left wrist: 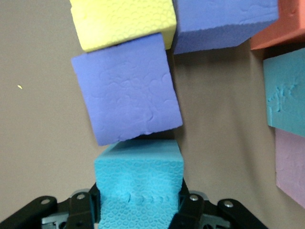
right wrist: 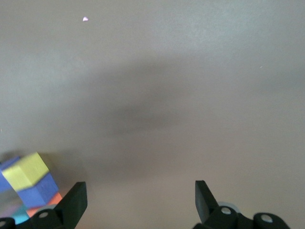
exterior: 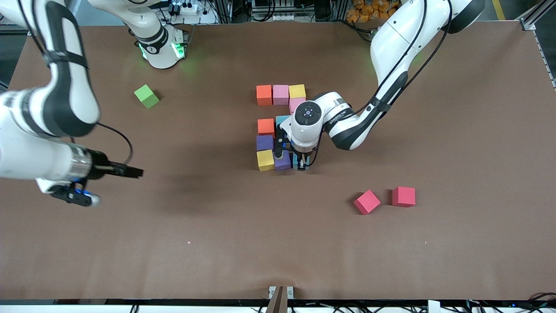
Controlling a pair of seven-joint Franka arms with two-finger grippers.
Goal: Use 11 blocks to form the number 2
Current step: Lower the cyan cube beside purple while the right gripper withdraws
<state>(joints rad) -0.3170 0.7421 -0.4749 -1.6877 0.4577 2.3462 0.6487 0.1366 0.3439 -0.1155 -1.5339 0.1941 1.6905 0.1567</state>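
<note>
A light blue block (left wrist: 139,183) is pinched between the fingers (left wrist: 81,210) of the left gripper (exterior: 301,164). It is set down on the table (exterior: 391,261), touching a purple block (left wrist: 126,93) in the row nearest the front camera. The right gripper (right wrist: 140,202) is held over bare table at the right arm's end, with its fingers spread wide and nothing between them.

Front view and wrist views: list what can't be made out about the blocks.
- Front view: the left arm's wrist covers the middle of the figure; the blocks beneath can't be counted.
- Left wrist view: the light blue block in the left gripper is cut off by the edge.
- Right wrist view: only a corner of the stack shows.
</note>
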